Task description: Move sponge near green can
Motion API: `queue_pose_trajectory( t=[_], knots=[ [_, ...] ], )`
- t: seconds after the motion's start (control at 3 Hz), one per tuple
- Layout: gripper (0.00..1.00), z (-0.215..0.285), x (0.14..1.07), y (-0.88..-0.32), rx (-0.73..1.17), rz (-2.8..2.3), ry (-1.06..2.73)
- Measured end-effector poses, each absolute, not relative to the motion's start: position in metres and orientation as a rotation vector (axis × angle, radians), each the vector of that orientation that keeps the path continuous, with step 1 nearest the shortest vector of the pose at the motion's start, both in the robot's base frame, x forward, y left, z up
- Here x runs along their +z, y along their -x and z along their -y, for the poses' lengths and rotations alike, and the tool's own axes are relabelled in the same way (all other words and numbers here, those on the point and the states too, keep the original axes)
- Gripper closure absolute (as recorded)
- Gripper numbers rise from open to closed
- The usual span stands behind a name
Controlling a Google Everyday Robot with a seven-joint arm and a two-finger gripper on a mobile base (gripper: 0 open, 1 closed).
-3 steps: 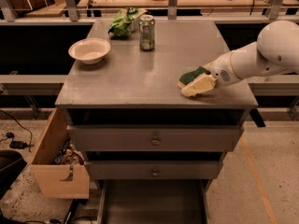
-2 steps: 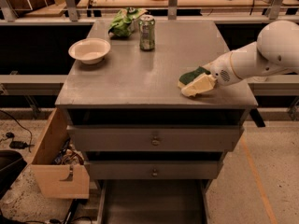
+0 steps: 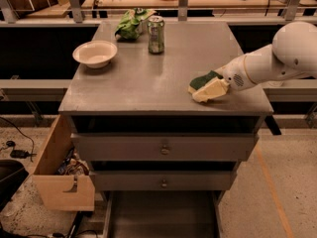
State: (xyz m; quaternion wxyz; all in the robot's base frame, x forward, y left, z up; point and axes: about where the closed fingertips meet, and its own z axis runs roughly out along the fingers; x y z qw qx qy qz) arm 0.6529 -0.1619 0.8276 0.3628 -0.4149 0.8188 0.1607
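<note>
The sponge (image 3: 201, 80) is seen at the near right of the tabletop (image 3: 148, 83), dark green face up. It is well apart from the green can (image 3: 156, 34), which is stood upright at the far middle. The pincer (image 3: 217, 87) is held low against the sponge's right side, presumably so that the pad can be carried left and farther. Whether the pincer is closed on the sponge cannot be told. A white bowl (image 3: 95, 53) is set at the left, and a crumpled green bag (image 3: 130, 24) just left of the can. The can's near side is thus judged the likeliest place for the sponge.
</note>
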Motion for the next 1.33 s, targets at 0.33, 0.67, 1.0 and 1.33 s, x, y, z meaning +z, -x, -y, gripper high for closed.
queue_pose_trajectory(
  t=[0.33,0.67,1.0,1.33],
  knots=[
    [1.00,0.162,0.870,-0.671,0.338,-2.078,1.097],
    [1.00,0.158,0.922,-0.703,0.228,-2.063,1.168],
    [1.00,0.151,0.968,-0.742,0.136,-2.029,1.198],
    [1.00,0.146,0.987,-0.773,0.104,-1.994,1.180]
  ],
)
